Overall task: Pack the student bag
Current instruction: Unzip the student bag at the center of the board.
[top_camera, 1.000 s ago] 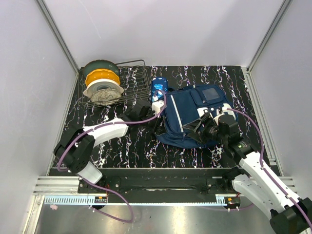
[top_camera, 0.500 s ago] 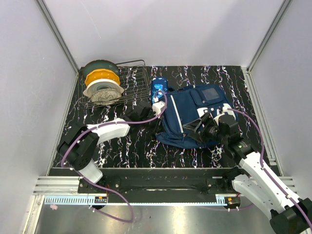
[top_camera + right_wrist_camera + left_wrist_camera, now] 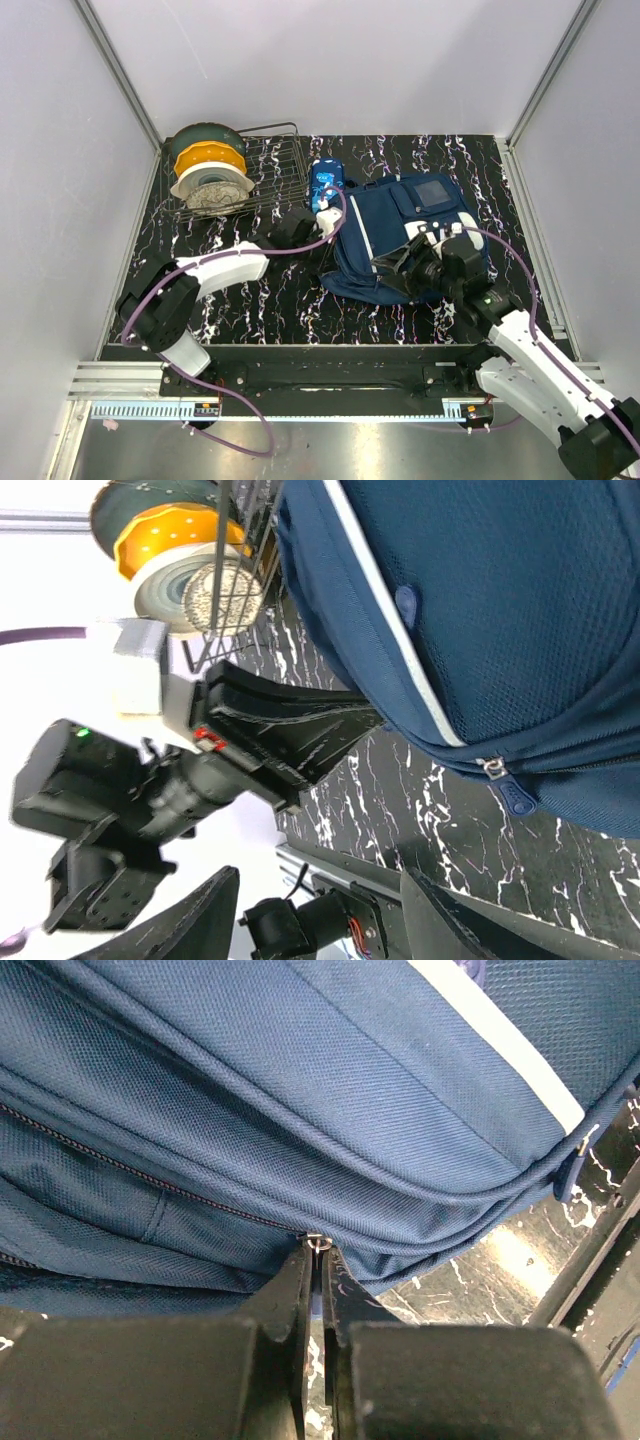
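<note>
The student bag (image 3: 400, 225), navy with white stripes, lies flat on the black marbled table. My left gripper (image 3: 326, 250) sits at the bag's left edge. In the left wrist view the left gripper (image 3: 320, 1252) is shut on a small metal zipper pull (image 3: 318, 1242) at the end of a zip line on the student bag (image 3: 300, 1080). My right gripper (image 3: 396, 268) hovers over the bag's near edge. Seen from the right wrist, the right gripper (image 3: 320, 920) is open and holds nothing, and the student bag (image 3: 500, 600) fills the upper right, with another zipper pull (image 3: 492, 768) on its seam.
A glossy blue pencil case (image 3: 325, 181) lies just behind the bag's left corner. A wire rack (image 3: 272, 168) at the back left holds plates and bowls (image 3: 208, 165). White walls enclose the table on three sides. The left arm (image 3: 270, 730) shows in the right wrist view.
The left gripper has closed from part open to shut on the zipper pull. The right gripper has drifted slightly left over the bag's near edge.
</note>
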Available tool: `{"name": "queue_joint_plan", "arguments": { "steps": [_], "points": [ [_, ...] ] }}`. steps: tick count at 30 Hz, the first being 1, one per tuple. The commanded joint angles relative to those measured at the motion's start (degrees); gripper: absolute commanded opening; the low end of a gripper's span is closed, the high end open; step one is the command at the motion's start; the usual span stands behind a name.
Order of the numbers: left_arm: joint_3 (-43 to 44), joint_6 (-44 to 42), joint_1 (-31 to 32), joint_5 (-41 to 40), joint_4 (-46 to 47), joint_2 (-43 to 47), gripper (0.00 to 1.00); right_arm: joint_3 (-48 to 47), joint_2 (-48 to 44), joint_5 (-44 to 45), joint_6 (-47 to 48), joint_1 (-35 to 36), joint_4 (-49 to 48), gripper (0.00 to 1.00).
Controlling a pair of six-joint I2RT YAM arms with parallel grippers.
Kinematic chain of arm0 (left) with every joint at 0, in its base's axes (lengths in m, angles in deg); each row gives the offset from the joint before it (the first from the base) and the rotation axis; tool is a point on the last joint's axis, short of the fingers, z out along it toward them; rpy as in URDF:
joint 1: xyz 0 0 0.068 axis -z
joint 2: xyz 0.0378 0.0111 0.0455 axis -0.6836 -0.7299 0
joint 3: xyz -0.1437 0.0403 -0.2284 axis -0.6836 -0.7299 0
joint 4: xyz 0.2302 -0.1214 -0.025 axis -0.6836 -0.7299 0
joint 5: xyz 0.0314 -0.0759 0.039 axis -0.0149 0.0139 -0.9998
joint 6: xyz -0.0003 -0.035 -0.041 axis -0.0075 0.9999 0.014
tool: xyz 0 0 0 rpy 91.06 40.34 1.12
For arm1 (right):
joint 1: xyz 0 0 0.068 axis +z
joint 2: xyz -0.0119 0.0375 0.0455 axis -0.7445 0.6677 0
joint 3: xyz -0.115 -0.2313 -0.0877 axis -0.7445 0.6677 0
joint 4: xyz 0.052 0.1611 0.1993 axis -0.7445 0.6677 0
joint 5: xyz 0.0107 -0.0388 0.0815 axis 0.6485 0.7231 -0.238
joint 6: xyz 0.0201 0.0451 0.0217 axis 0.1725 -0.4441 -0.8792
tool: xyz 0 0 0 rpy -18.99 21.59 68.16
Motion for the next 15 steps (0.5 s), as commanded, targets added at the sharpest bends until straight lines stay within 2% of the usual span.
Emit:
{"name": "queue_joint_plan", "arguments": {
  "steps": [1,3,6,10,11,15],
  "points": [
    [5.5,0.9,2.9,-3.2,-4.2,4.4,0.00,1.5,0.5,7.5,-8.2,6.8,-1.7,0.70],
    [6.6,1.8,3.5,-3.7,-5.7,5.2,0.00,0.6,2.2,12.2,-9.8,11.3,0.2,0.70],
    [8.6,2.3,4.5,-4.1,-7.9,5.3,0.00,0.9,4.5,15.3,-14.0,13.7,-0.3,0.71],
    [10.3,2.6,6.6,-4.4,-9.9,6.0,0.00,3.1,4.9,17.8,-19.0,15.5,-2.4,0.69],
    [10.4,2.5,7.1,-4.7,-10.2,6.4,0.00,2.9,4.7,21.8,-19.4,15.7,-1.1,0.69],
    [11.1,2.9,9.3,-4.5,-11.3,7.4,0.00,3.2,3.0,28.3,-20.5,15.9,-0.4,0.66]
  ]
}}
